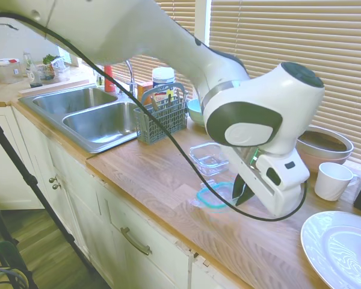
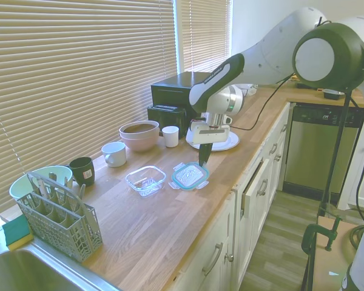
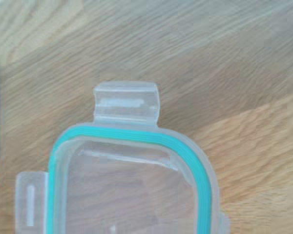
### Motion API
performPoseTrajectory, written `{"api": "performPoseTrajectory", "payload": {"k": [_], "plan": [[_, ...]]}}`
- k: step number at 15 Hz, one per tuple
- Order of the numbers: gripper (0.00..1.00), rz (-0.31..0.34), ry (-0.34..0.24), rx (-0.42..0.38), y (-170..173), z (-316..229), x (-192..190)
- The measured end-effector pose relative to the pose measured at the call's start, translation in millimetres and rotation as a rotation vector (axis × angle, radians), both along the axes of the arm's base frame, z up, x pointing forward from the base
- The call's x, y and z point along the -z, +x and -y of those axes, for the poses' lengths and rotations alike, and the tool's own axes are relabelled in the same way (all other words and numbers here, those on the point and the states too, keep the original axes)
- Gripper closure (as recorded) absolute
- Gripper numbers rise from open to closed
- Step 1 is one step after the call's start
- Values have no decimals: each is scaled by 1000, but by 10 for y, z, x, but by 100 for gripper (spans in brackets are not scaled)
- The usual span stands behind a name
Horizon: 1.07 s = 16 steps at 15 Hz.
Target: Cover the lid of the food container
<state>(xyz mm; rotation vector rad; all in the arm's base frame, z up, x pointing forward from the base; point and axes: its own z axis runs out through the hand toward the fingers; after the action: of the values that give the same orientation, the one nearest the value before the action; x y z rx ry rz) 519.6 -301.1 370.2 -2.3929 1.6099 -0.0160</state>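
Room: kitchen, with a wooden counter under slatted blinds and a steel sink at one end.
Lid: near the front edge of the counter, teal rim up; in the wrist view one clear tab pointed away and another stuck out at the side.
Container: clear tub sat open just beside the lid, on the blinds side, apart from it; also seen past the arm.
Gripper: hung straight above the lid's edge, tips at it; fingers looked pressed near together, but whether they pinched the lid I could not tell.
Caddy: grey cutlery basket stood by the sink.
Bowls: a mint one behind the caddy, a pink one further along.
Cups: a dark one and two white ones along the blinds.
Plate: white, behind the gripper.
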Motion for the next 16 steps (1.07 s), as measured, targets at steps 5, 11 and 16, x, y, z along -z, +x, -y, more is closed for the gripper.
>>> {"api": "performPoseTrajectory", "payload": {"k": [5,11,16], "plan": [[100,27,-38,-2,-14,-140,-597],[100,39,-69,-9,90,-241,-1095],[100,43,-90,-27,233,-403,-1453]]}}
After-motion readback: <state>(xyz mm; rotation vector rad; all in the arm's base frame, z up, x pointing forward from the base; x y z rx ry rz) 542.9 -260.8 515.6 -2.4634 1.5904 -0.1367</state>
